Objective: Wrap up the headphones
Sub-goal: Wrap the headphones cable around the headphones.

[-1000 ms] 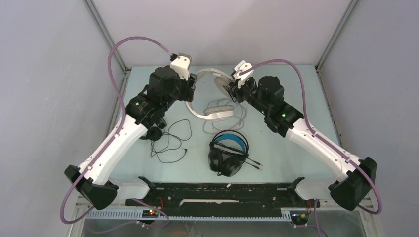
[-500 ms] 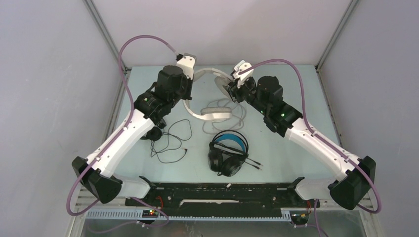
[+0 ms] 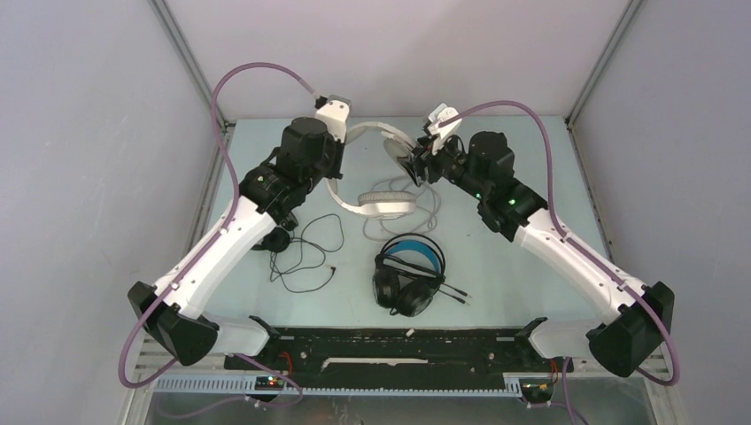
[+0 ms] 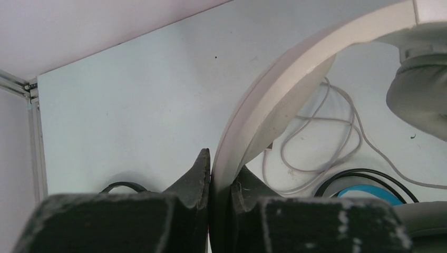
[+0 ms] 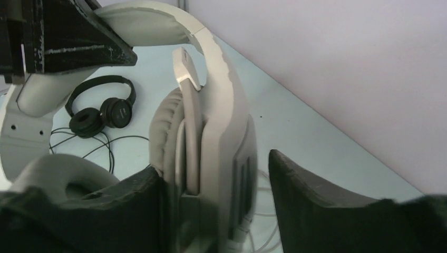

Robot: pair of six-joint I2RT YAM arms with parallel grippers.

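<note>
The big white-grey headphones point(image 3: 387, 202) are held up at the back of the table, their pale cord point(image 3: 429, 209) trailing on the surface. My left gripper point(image 4: 220, 161) is shut on their headband point(image 4: 274, 100), both pads pressed against it. My right gripper point(image 5: 213, 166) is open around the upright ear cup point(image 5: 221, 137): the left finger point(image 5: 142, 195) touches the cushion, while the right finger point(image 5: 305, 184) stands apart from the shell. The bulky black headphones with a blue-lined band point(image 3: 407, 270) lie at the centre front. At the left lie the small thin black headphones point(image 3: 276, 239), their cord loose.
The thin black cord point(image 3: 310, 257) sprawls in loops between the left arm and the black pair. Grey walls close the back and both sides. A black rail point(image 3: 398, 341) runs along the near edge between the arm bases.
My left gripper has shut on the white headband after its arm shifted slightly to the right. My right gripper's jaws have spread apart, freeing the ear cup's outer side.
</note>
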